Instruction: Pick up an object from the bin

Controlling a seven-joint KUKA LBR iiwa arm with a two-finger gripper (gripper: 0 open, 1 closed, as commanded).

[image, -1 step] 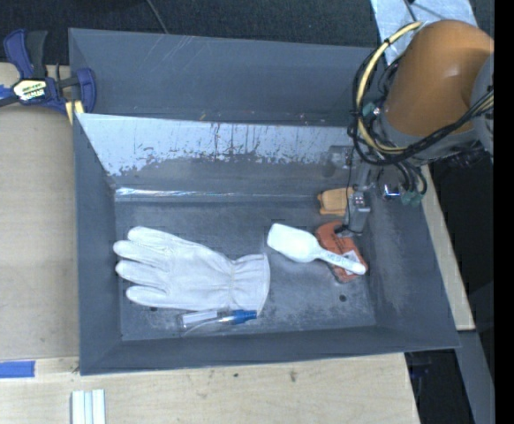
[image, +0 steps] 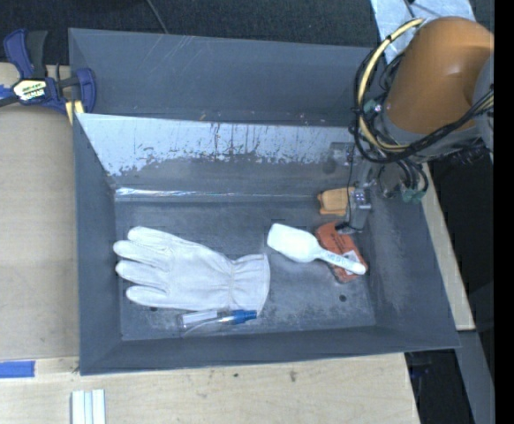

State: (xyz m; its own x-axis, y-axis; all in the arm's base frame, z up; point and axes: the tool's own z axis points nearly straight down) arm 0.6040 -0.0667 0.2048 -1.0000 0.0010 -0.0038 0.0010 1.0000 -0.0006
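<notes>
The claw (image: 357, 221), its spread not discernible, is poised at the right of the bin (image: 239, 78) between a tan block (image: 332, 202) and a red piece (image: 329, 234) under a white scoop (image: 297, 244); one alone should be centred.

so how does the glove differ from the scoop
The glove is far larger than the scoop. The glove lies flat and limp at the left; the scoop sits at the right, its handle across a red thing, near the gripper. Both are white.
</notes>
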